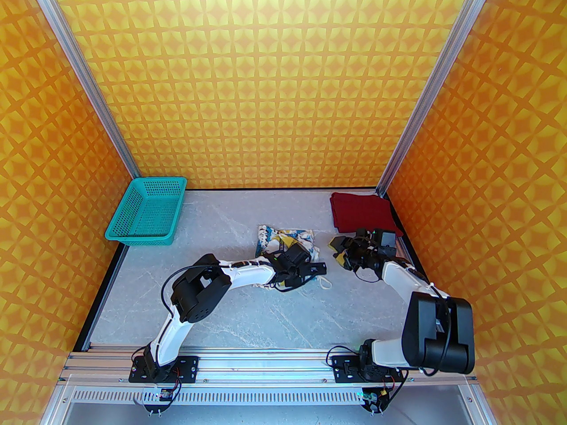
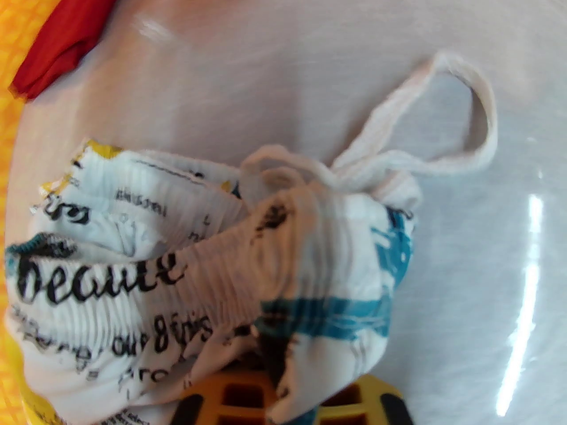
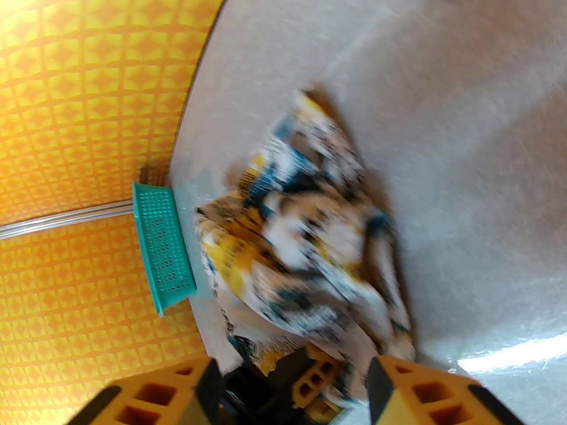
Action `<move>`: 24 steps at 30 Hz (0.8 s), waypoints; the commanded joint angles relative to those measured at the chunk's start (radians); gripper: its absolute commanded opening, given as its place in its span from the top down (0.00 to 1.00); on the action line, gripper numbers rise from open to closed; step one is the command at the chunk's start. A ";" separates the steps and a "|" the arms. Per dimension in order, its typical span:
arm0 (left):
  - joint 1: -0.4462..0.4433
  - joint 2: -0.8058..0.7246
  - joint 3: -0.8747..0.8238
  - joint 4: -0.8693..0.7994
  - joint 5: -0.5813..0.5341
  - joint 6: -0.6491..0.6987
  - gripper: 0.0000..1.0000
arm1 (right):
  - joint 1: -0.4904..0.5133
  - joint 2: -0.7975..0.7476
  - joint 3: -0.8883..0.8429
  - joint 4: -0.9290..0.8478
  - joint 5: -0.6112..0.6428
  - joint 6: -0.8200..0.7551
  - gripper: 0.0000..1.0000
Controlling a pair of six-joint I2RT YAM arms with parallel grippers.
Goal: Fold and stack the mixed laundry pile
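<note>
Bright, even light; the right wrist view is blurred, glare streaks the table (image 2: pixel 527 281).

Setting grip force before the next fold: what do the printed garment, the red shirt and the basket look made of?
The printed garment: soft ribbed knit, probably cotton, matte; fine ribs and a limp cord loop show. The red shirt: plain matte knit, likely cotton jersey; lies in soft folds. The basket: rigid teal plastic, smooth; moulded perforated walls.

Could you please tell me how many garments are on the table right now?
2: the dark red T-shirt folded at the far right corner, the printed white garment bunched mid-table.
</note>
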 commanded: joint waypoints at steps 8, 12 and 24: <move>0.040 -0.153 -0.130 0.177 -0.034 -0.065 1.00 | 0.056 0.057 -0.111 0.120 -0.079 0.003 0.13; 0.040 -0.192 -0.164 0.203 -0.021 -0.066 1.00 | 0.135 0.117 -0.128 0.323 -0.101 0.159 0.07; 0.039 -0.213 -0.213 0.206 -0.002 -0.076 1.00 | 0.233 0.254 -0.143 0.774 -0.120 0.510 0.02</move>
